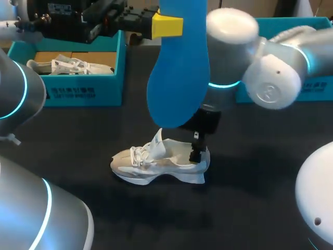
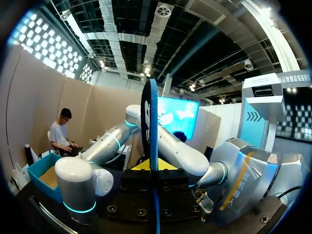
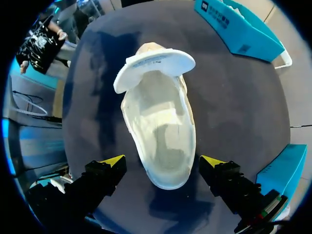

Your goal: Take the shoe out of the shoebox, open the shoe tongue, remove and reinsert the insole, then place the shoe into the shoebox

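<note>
While pinching insole [image 1: 179, 67] aloft in left end effector [image 1: 167, 25], straddles shoe [image 3: 158, 122] heel with released right end effector [image 3: 165, 163], likely steadying for reinsertion.

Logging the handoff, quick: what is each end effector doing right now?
Left end effector: closed on the blue insole.
Right end effector: open, straddling the shoe.

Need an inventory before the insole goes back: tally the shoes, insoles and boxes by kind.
Shoes: 2, shoe on the table and boxed shoe
Insoles: 1, blue insole
Boxes: 2, left teal box and right teal box
Total: 5
</note>
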Available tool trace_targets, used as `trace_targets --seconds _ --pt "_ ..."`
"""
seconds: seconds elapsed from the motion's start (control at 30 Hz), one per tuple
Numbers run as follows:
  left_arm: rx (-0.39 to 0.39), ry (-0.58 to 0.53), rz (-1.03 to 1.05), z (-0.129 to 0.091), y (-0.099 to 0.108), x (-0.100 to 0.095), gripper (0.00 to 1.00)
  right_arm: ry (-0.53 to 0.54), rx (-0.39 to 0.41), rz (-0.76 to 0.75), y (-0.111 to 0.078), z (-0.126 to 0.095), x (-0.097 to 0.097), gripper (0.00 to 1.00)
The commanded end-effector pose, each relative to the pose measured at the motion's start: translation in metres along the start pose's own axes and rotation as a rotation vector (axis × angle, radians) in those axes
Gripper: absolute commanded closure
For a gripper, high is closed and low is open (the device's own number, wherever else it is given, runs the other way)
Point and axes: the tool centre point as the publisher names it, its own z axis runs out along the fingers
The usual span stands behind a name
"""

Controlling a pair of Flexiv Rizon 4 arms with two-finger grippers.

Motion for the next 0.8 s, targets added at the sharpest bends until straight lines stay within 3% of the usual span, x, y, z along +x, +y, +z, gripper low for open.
trace_targets --seconds 0.03,0.37,0.63,0.8 --pt "0.002 0.003 0.001 0.001 0.0 -0.001 1.0 -0.015 0.134 -0.007 0.009 0.001 0.002 0.0" --pt "0.002 0.003 0.001 0.001 0.0 -0.001 1.0 -0.041 0.096 -0.059 0.028 -0.004 -0.019 0.0" --pt "0.002 0.003 0.001 0.001 0.0 -0.001 1.0 -0.037 0.071 -0.12 0.04 0.024 -0.042 0.0" --pt "0.002 0.003 0.001 0.001 0.0 -0.001 1.0 -0.021 0.071 -0.125 0.041 0.041 -0.046 0.0"
